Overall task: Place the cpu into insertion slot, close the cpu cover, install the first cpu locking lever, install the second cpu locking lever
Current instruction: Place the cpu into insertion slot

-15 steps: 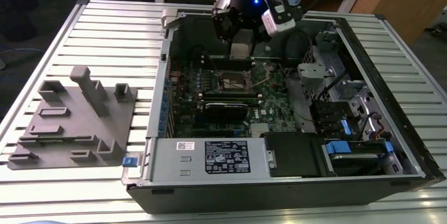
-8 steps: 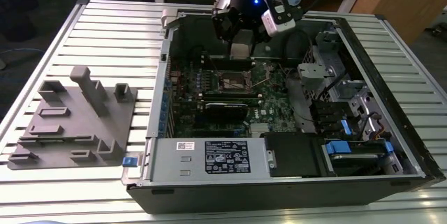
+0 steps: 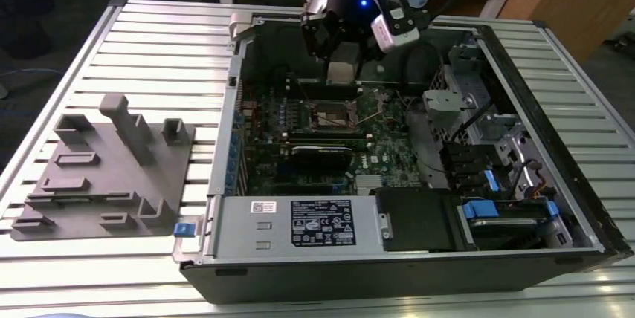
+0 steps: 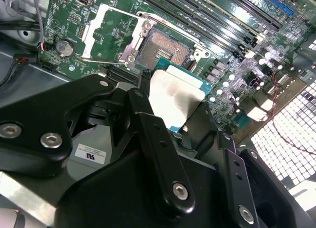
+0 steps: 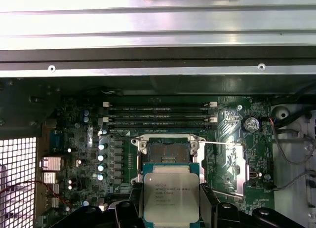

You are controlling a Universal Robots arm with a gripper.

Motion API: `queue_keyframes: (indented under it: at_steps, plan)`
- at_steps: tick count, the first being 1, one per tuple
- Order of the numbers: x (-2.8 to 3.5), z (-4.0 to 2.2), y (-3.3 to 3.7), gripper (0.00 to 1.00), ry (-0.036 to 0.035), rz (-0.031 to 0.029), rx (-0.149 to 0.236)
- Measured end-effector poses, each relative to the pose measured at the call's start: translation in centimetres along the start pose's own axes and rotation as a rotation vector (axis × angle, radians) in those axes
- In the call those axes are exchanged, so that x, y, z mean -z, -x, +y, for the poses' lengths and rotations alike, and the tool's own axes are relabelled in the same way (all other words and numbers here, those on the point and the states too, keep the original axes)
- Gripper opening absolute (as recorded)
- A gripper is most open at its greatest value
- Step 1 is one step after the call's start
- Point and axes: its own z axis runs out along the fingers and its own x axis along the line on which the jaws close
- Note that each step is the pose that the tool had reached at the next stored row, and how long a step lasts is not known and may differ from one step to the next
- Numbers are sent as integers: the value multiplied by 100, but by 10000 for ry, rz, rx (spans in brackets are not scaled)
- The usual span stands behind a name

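Observation:
My gripper (image 3: 340, 73) is shut on the cpu (image 5: 171, 196), a flat square chip with a silver-grey top and a green edge. Black fingers (image 5: 210, 208) press on two opposite sides of the chip. The chip hangs above the motherboard, just short of the insertion slot (image 5: 168, 150), whose dark centre lies bare. The cpu cover (image 5: 240, 164) is swung open beside the slot. In the second wrist view the cpu (image 4: 175, 97) sits between the fingers (image 4: 148, 124), close to the insertion slot (image 4: 165, 48) and the raised cpu cover (image 4: 94, 33). A thin wire locking lever (image 5: 217, 142) is unlatched.
The open computer case (image 3: 223, 147) lies on a slatted metal table (image 3: 149, 43). Long black memory slots (image 5: 160, 117) run beside the socket. A grey fixture block (image 3: 109, 169) stands at the exterior view's left. Cables and drive bays (image 3: 486, 147) crowd the case's other side.

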Motion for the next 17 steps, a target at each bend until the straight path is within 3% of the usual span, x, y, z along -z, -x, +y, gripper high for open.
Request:
queue_keyframes:
  at_steps: [7, 17]
  plan:
    - [-75, -7, 1, 54, -12, 2, -1]
    - [-103, -9, 2, 54, -12, 2, 0]
